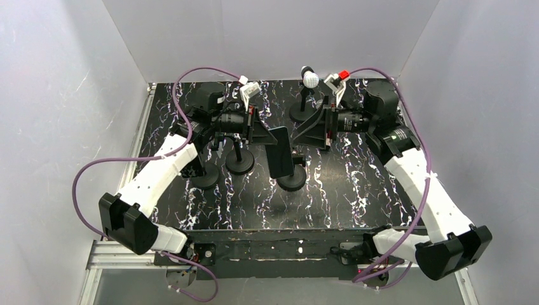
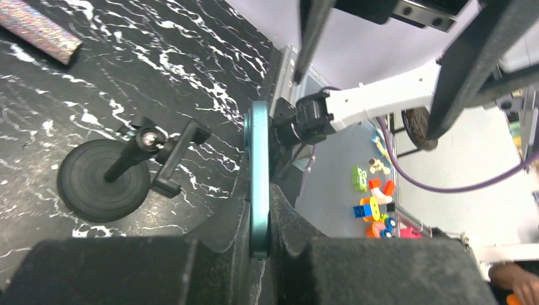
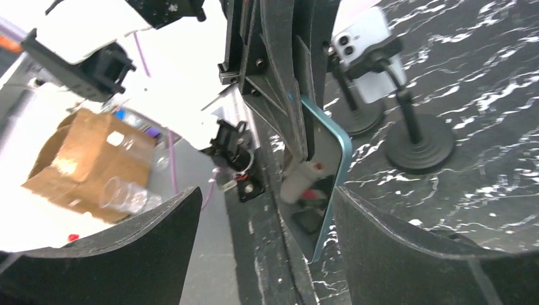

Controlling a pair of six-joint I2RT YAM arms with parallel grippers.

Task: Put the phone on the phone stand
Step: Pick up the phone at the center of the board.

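Note:
The phone (image 1: 278, 152) is dark with a teal rim and is held upright and with its broad face to the top camera at the table's middle. My left gripper (image 1: 262, 132) is shut on it; in the left wrist view the teal edge (image 2: 259, 178) sits clamped between both pads. A black phone stand (image 1: 293, 181) with a round base stands just under and in front of the phone; whether they touch is hidden. My right gripper (image 1: 306, 130) is open and faces the phone from the right. In the right wrist view the phone (image 3: 325, 181) lies near its right finger (image 3: 432, 254).
Two more round-based stands (image 1: 240, 163) (image 1: 204, 178) stand left of the phone, under my left arm. A stand with a white ball head (image 1: 309, 80) is at the back. A white phone on a stand (image 3: 365, 54) shows in the right wrist view. White walls enclose the table.

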